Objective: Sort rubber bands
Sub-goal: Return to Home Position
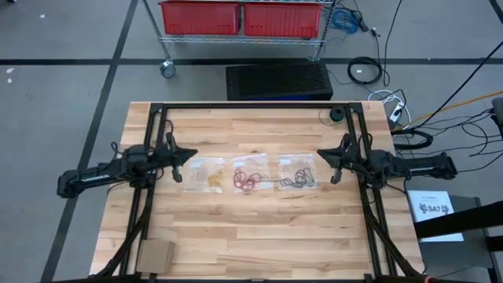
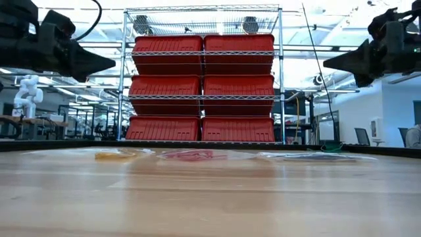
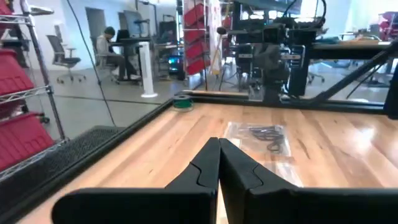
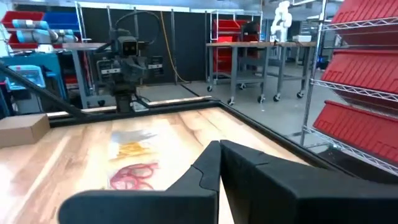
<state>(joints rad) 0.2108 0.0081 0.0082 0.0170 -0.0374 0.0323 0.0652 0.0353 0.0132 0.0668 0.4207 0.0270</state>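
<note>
- Three clear bags lie flat in a row across the middle of the table, running from its left side to its right, each just beside the next.
- The left bag holds the yellowish-tan rubber bands, bunched in a small heap.
- The middle bag holds the red rubber bands, a loose tangle of loops.
- The right bag holds the dark rubber bands, also tangled together.
- No loose band shows on the bare wood. Whether the bags' zip edges are sealed cannot be told.
- The left gripper hangs above the table just off the left bag's outer end, on the side toward the table's left edge. It points along the row, and the low view shows it well clear of the wood. Its fingers are pressed together with nothing between them.
- The right gripper mirrors it just past the right bag, toward the table's right edge, at the same raised height. Its fingers are likewise closed on nothing.
- A flat cardboard box sits at the table's near left corner.
- A small dark roll lies by the far right corner.
- A wire shelf with red bins stands beyond the far edge.
</note>
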